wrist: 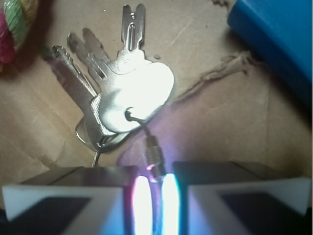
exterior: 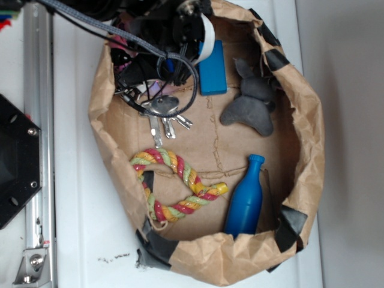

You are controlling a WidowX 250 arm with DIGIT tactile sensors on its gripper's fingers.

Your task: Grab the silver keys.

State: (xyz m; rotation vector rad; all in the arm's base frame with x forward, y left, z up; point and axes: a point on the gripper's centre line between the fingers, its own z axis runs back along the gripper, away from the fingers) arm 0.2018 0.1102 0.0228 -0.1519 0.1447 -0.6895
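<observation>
The gripper [wrist: 155,196] has its jaws nearly closed on the wire ring [wrist: 152,152] of the silver keys [wrist: 128,93], which fan out on the brown paper basket [exterior: 303,90] floor. The wrist view alone shows this pinch (no writing is legible anywhere). Nearby lie a blue box [exterior: 212,67], grey plush [exterior: 252,105], striped rope [exterior: 174,183] and blue bottle [exterior: 245,201].

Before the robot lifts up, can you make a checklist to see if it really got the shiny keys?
1. Gripper over the bunch of shiny silver metal keys: ok.
2. Jaws nearly together around the thin wire ring: ok.
3. Firm hold on the ring: cannot tell.
4. Keys off the brown paper floor: not yet.
5. Striped rope toy and flat blue block apart from the keys: ok.
</observation>
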